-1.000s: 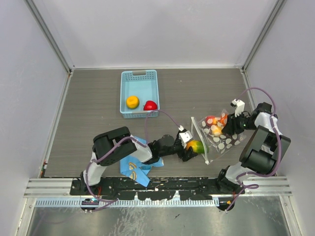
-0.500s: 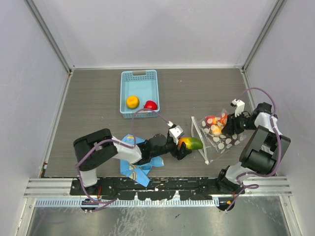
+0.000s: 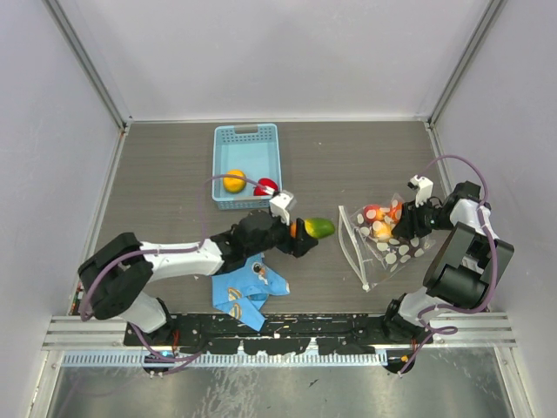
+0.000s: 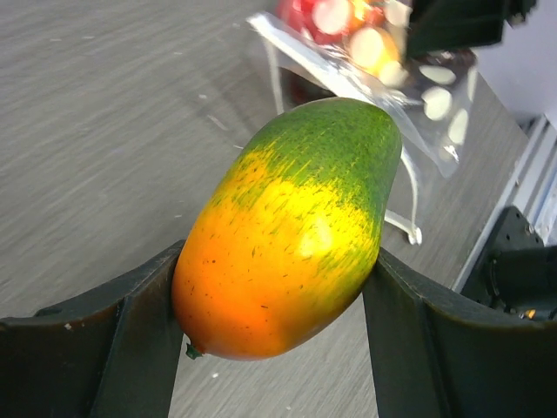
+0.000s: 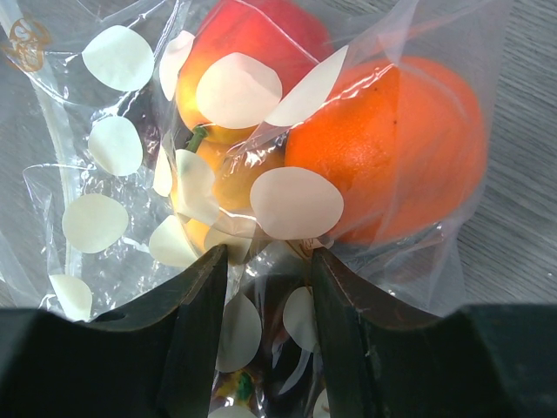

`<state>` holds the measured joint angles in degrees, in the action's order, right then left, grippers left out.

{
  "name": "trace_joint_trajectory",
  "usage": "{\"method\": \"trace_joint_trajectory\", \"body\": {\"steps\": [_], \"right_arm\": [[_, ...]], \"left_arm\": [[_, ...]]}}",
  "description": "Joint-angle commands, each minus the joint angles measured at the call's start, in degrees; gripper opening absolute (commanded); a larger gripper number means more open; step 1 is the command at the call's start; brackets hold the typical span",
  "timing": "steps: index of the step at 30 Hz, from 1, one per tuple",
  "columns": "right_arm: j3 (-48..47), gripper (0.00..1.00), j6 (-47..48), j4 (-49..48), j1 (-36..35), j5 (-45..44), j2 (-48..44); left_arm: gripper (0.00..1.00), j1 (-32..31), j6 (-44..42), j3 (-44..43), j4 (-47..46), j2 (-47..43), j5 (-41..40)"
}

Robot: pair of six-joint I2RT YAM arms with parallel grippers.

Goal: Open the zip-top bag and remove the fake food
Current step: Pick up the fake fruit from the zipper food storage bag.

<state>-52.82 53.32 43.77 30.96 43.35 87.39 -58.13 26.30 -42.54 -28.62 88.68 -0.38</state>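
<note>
On the left, the grey wood-grain table (image 3: 157, 174) has wide bare room between the white side wall and the left arm, which reaches low across the near half. A blue cartoon-print cloth (image 3: 244, 294) lies crumpled just under that arm, close to the near rail.

Towards the back stands a light blue slotted plastic basket (image 3: 246, 131), with open table on both sides. It holds a round orange plastic fruit (image 3: 234, 180) and a red plastic piece (image 3: 266, 186), which the arm's wrist and cable partly cover.

The left gripper (image 3: 305, 233) is clamped on a glossy plastic mango (image 4: 296, 226), green at one end and orange at the other. One finger presses each flank. The mango sits between the basket's near right corner and the bag, touching neither.

Right of it lies the clear polka-dot zip-top bag (image 3: 398, 253), its white zip strip bowed into an open loop facing left. A narrow strip of table separates it from the right wall.

The right gripper (image 5: 268, 261) pinches the bag's film between its half-closed fingers. The remaining fake food (image 3: 378, 221) is bunched inside, including an orange piece (image 5: 392, 148) and a red-and-yellow one (image 5: 252, 43). White dots and crinkled plastic blur the pieces lower down, so I cannot count them.
</note>
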Motion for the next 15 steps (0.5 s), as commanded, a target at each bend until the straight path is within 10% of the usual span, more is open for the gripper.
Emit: {"method": "trace_joint_trajectory", "body": {"steps": [1, 15], "right_arm": [[-0.7, 0.49, -0.4, -1.5, -0.3, -0.6, -0.4], [-0.9, 0.49, -1.0, -1.8, -0.3, -0.6, -0.4]], "left_arm": [[0.09, 5.6, 3.6, -2.0, 7.7, -6.9, 1.8], [0.02, 15.2, 2.9, -13.5, 28.7, -8.8, -15.0]]}}
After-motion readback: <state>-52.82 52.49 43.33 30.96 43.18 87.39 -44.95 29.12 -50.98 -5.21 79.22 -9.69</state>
